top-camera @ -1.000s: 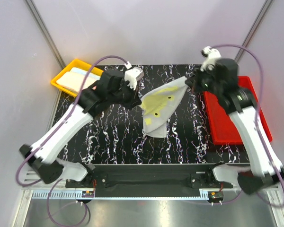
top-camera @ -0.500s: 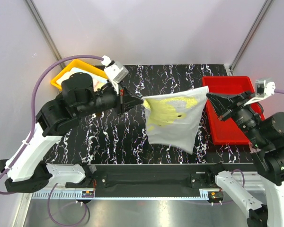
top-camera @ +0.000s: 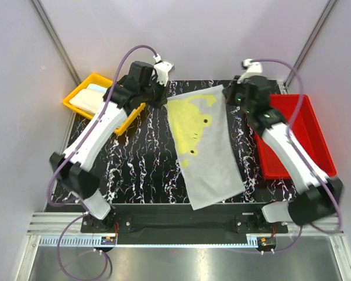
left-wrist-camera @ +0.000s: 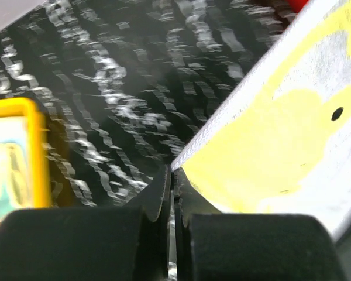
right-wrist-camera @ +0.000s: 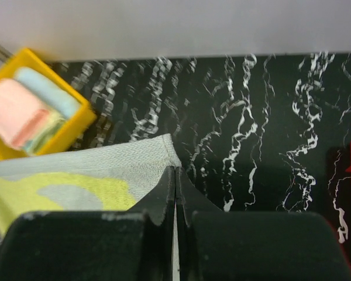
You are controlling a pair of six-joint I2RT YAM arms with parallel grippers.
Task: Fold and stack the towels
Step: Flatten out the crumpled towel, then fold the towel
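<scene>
A grey towel with a yellow pattern [top-camera: 203,146] hangs spread in the air over the middle of the black marbled table [top-camera: 140,170]. My left gripper [top-camera: 164,100] is shut on its far left corner, and the towel shows in the left wrist view [left-wrist-camera: 292,134]. My right gripper [top-camera: 227,93] is shut on its far right corner, and the towel shows in the right wrist view [right-wrist-camera: 99,170]. The towel's near edge swings out toward the table's front edge. Folded towels [top-camera: 93,96] lie stacked in the yellow bin [top-camera: 76,108]; they also show in the right wrist view [right-wrist-camera: 29,114].
A red tray [top-camera: 295,134] stands at the right side of the table. The yellow bin sits at the far left corner. Purple cables loop above both arms.
Both arms have swung from the raised, pulled-back pose to the far side of the table. The towel hung in the air between them; now it still hangs there, swung out toward the front.
</scene>
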